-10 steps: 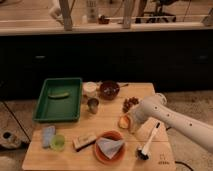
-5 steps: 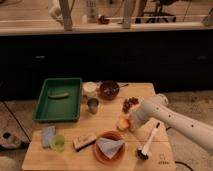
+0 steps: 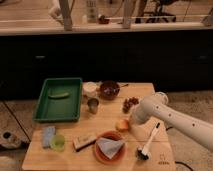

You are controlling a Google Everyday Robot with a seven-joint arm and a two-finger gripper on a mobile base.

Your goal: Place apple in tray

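— Camera view: where does the apple (image 3: 121, 125) lie?
— On the wooden table (image 3: 107, 119), resting on the bare board and not in the tray (image 3: 44, 114). The green tray sits well to the apple's left and farther back, with one long green item (image 3: 59, 94) lying inside it.
— And the gripper (image 3: 128, 122)?
— It is at the apple's right side, at the tip of the white arm (image 3: 170, 119) that comes in from the right. It looks to be against the apple, but whether it is open or closed on the fruit cannot be told.
— What stands closest to the apple?
— Just in front of it is the round orange plate (image 3: 98, 152), with a pale folded piece (image 3: 111, 146) on it. Behind the apple and slightly right lies a dark red grape bunch (image 3: 130, 104). In front and to the right, a white-handled brush (image 3: 149, 142) lies slanted.
— Farther out?
— Behind and left of the apple stands a small metal cup (image 3: 93, 105). Beyond that, a white bowl (image 3: 90, 88) and a dark bowl (image 3: 109, 90) sit side by side. Left of the apple and nearer the front lies a tan block (image 3: 85, 141), then a light green cup (image 3: 57, 142) and a blue sponge (image 3: 48, 135) just beside each other
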